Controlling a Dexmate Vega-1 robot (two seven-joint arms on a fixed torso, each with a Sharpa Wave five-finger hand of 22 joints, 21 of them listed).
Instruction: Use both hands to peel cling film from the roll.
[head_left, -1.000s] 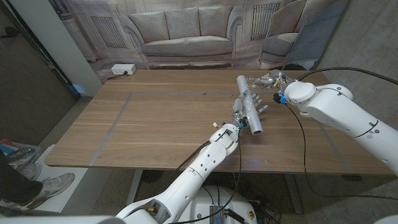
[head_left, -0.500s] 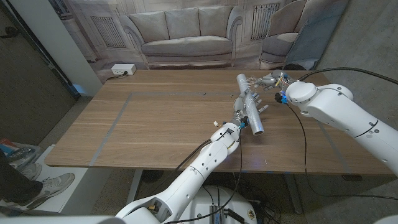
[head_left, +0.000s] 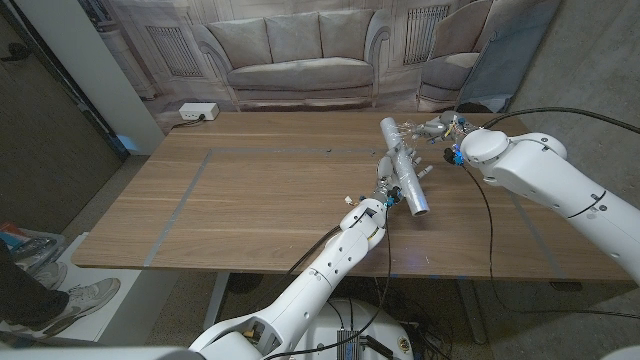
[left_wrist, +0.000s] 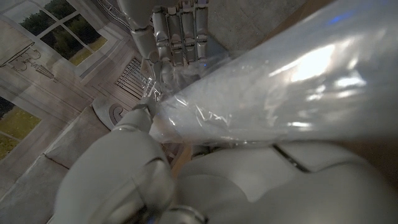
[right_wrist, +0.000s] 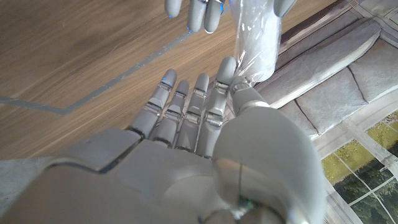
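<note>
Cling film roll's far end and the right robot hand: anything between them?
Nothing separate. In the right wrist view the right robot hand reaches the cling film roll at its end; it appears to pinch the film edge. The left robot hand holds it mid-length.

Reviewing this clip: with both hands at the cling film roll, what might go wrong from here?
1. The left hand grips the cling film roll near its middle; the near end sticks out free and may swing or slip when the film is pulled.
2. The right hand sits at the far end with fingers extended, apparently pinching nothing, so it may miss the film edge.
3. The film looks crinkled and clingy; it may bunch or tear.
</note>
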